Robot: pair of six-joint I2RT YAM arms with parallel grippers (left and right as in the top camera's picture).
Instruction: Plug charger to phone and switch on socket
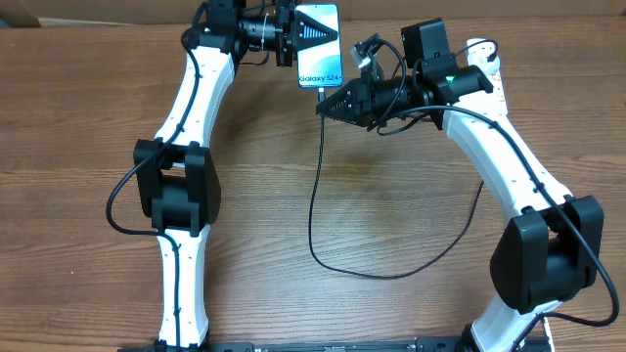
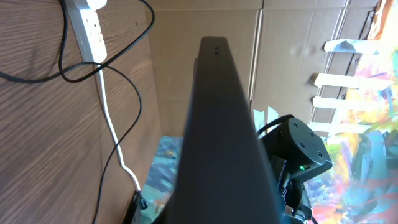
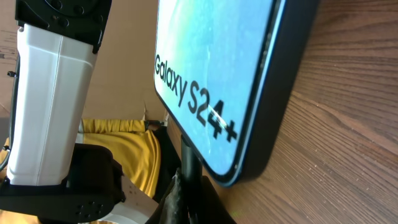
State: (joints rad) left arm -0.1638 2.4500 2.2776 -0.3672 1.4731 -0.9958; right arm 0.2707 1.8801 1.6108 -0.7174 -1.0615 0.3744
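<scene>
Phone [image 1: 318, 73], top centre, is clamped in my left claw [image 1: 311, 32], charger [image 1: 313, 196] pinched in my right claw [image 1: 328, 105]; a skewed push could bend its tip.

Entry: one legible inscription, "Galaxy S24+", carried on the lit blue-teal screen of the phone [image 1: 318, 39]. The lettering was dark, plain and sans-serif, set in a single line: brand word first, then the model number, then a plus sign. In the overhead view it stood small and upright, spanning the screen's width just inside the phone's short end nearest the robot's base. In the right wrist view the same line on the phone [image 3: 205, 56] appeared large and tilted, running down the screen toward the phone's rounded lower corner, with the plus sign nearest the phone's black edge.
</scene>
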